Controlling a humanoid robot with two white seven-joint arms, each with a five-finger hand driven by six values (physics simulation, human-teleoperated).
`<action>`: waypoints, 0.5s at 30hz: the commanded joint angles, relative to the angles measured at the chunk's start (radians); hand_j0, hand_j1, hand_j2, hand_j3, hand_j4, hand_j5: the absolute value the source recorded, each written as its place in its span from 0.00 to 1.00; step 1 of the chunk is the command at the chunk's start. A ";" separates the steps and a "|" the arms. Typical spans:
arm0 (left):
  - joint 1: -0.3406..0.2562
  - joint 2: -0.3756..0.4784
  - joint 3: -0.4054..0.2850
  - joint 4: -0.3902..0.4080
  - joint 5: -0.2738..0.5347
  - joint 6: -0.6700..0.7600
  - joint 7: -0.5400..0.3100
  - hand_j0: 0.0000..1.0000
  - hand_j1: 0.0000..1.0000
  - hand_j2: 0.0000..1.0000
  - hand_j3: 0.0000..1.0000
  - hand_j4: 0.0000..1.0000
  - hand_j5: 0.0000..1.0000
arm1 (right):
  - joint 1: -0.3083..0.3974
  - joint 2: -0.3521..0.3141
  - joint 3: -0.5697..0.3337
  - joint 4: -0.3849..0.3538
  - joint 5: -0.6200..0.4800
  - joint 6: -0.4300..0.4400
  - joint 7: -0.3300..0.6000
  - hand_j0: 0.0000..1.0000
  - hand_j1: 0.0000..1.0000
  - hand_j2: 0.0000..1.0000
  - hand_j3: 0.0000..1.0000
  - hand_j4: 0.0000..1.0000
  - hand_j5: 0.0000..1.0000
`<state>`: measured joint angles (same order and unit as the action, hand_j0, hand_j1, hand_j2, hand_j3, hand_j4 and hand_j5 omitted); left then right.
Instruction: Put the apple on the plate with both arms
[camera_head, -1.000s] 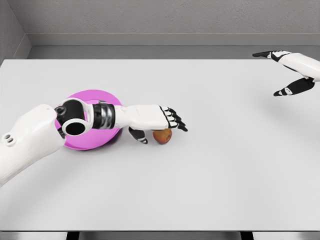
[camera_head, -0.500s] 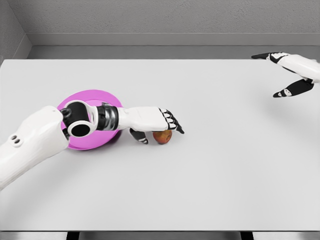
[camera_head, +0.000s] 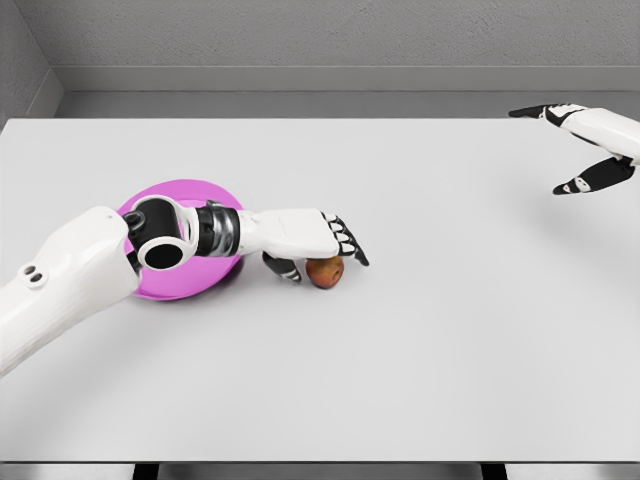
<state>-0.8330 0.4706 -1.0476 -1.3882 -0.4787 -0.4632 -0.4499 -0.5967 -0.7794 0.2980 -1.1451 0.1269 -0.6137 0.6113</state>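
Note:
A small red-orange apple (camera_head: 325, 272) rests on the white table, just right of the magenta plate (camera_head: 160, 285). My left hand (camera_head: 322, 255) hovers over the apple, its fingers arched above the fruit and its thumb low at the apple's left side; the fingers are not closed around it. My left forearm crosses over the plate and hides its middle. My right hand (camera_head: 572, 148) hangs open at the far right edge, well away from the apple, with fingers spread.
The white table (camera_head: 420, 340) spreads wide to the right and toward the front edge. A grey wall runs along the back.
My left hand has sunk slightly onto the apple, its thumb drawing in closer. My right hand drifted a little further right. The apple has not moved.

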 joint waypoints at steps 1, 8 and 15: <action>0.000 0.000 0.000 -0.002 0.006 0.001 0.000 0.89 0.89 0.89 0.89 0.89 0.89 | 0.000 -0.003 0.000 -0.001 -0.007 0.003 0.000 1.00 1.00 1.00 1.00 1.00 1.00; 0.002 0.000 -0.002 -0.002 0.002 -0.009 0.000 0.77 0.77 0.77 0.77 0.77 0.77 | 0.000 -0.003 0.000 0.001 -0.007 0.003 0.000 1.00 1.00 1.00 1.00 1.00 1.00; 0.002 -0.001 -0.014 -0.002 0.002 -0.008 -0.001 0.73 0.73 0.73 0.73 0.73 0.73 | -0.008 -0.011 0.001 -0.001 -0.009 0.003 0.000 1.00 1.00 1.00 1.00 1.00 1.00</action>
<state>-0.8314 0.4695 -1.0606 -1.3894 -0.4816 -0.4721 -0.4510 -0.6044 -0.7872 0.2994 -1.1454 0.1259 -0.6137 0.6113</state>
